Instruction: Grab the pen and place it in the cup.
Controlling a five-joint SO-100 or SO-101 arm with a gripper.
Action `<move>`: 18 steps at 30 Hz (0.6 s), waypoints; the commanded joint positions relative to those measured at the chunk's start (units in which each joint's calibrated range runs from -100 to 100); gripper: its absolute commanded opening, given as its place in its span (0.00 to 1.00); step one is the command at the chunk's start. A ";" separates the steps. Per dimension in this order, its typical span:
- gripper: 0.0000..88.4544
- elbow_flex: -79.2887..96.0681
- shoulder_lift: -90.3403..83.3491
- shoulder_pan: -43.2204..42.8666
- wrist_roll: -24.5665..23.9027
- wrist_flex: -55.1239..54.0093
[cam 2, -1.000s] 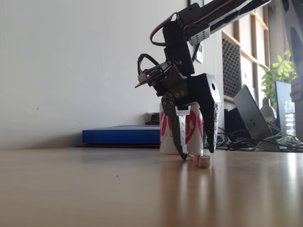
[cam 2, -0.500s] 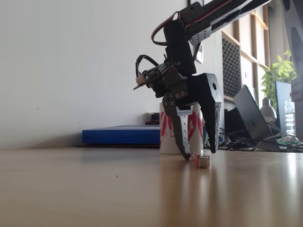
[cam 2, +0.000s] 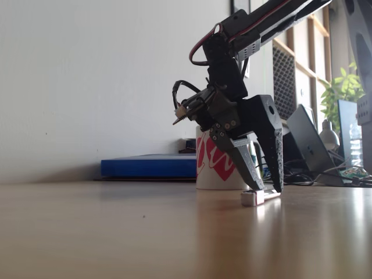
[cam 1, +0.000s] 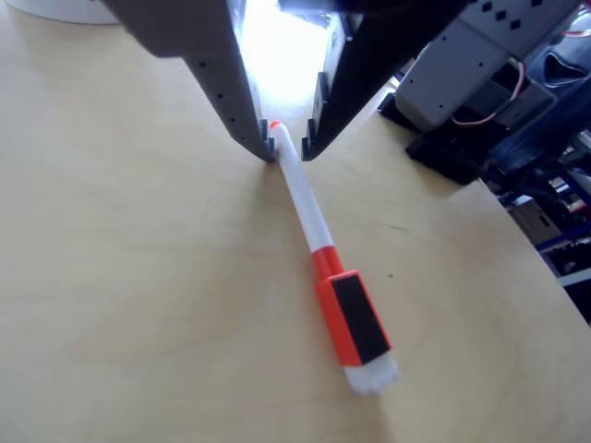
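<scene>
Wooden table (cam 1: 138,277): gripper (cam 1: 288,146) jaws apart, straddling pen (cam 1: 309,217) tip at 12 o'clock; I judge grasp, lift, cup (cam 2: 210,165) remain.

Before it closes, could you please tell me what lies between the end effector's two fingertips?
In the other view, the marker's slim white barrel near its orange tip lies between the open end effector's tips on the wooden table.

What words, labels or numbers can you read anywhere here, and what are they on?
None can be read.
The cup has red shapes with white marks, too blurred to read as letters.
The pen shows plain orange and black parts, no print.
The gripper shows no lettering.
</scene>
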 commanded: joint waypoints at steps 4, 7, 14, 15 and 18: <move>0.11 0.74 0.59 -0.33 -0.91 -1.55; 0.01 0.65 0.59 -0.33 -1.01 -1.55; 0.01 0.65 0.43 -0.24 -2.27 -1.55; 0.01 0.55 0.34 -0.24 -2.27 -1.55; 0.01 -0.44 0.18 -0.24 -2.27 -1.38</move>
